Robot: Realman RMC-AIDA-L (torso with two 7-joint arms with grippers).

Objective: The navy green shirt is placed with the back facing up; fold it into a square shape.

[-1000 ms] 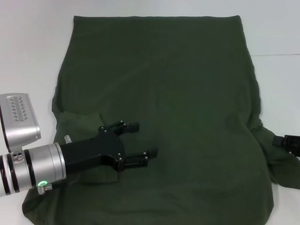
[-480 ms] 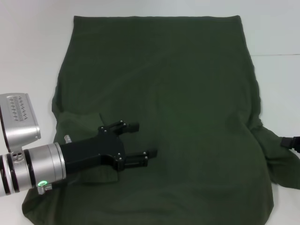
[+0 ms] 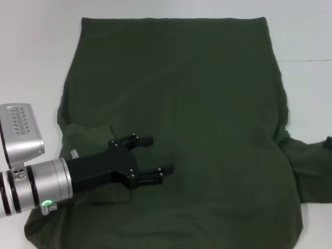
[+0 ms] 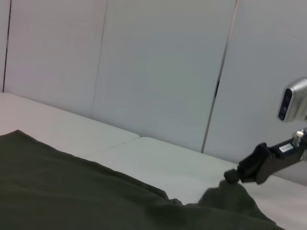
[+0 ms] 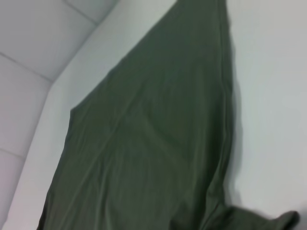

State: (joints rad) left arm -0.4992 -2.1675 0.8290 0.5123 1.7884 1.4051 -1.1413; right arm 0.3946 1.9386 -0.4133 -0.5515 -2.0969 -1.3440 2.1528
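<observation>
The navy green shirt lies spread flat on the white table, its straight hem at the far edge. My left gripper hovers open over the shirt's near-left part, beside the left sleeve, which is folded inward; nothing is between its fingers. The right sleeve is stretched out toward the right edge of the head view. Only a dark sliver of my right gripper shows there. In the left wrist view the right gripper sits at the raised peak of that sleeve, pinching it.
The white table shows bare on the left, far side and right of the shirt, with a seam line on the right. Pale wall panels stand behind the table.
My right gripper has moved right, almost out of the head view, drawing the right sleeve outward and flatter. The left gripper has stayed put.
</observation>
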